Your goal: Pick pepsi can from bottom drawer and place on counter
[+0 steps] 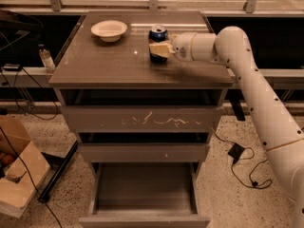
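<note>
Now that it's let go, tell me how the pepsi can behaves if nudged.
Upright on the counter, the pepsi can looks tall for its base, so a high nudge would probably tip it. On the glossy counter it likely slides; its round wall would roll.

Legible text: none | pepsi can (157, 34): markings not readable | gripper (160, 49): at the can, above the counter (114, 63), right of centre

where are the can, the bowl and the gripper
can (158, 34), camera view, blue upper side below the silver top
bowl (109, 30), camera view, pale inside
gripper (159, 48), camera view, yellowish tip at the can on the counter (104, 65)
</note>
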### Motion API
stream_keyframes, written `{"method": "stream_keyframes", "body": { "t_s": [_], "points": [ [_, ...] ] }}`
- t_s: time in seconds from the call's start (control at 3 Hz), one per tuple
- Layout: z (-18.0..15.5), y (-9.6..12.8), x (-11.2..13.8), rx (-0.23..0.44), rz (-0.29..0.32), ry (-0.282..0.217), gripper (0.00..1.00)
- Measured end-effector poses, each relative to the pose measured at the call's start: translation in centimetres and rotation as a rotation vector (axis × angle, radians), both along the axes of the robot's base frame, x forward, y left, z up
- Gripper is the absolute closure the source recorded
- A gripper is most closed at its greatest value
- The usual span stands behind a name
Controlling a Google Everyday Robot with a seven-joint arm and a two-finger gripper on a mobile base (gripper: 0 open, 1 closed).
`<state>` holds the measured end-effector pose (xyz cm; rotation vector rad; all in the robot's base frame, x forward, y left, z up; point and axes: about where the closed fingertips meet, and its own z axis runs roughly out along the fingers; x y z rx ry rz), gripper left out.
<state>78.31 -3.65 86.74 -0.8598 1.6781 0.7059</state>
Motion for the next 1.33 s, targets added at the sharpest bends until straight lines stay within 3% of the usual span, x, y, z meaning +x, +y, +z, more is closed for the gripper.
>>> {"method": "stream_keyframes", "body": {
  "t_s": [0.67, 1.0, 1.33],
  "points": [
    [-0.15, 0.04, 0.02, 0.005, -0.002, 0.011, 0.13],
    [-0.15, 0.04, 0.02, 0.005, -0.002, 0.011, 0.00],
    [-0.15, 0.05, 0.02, 0.005, -0.002, 0.011, 0.00]
  ]
}}
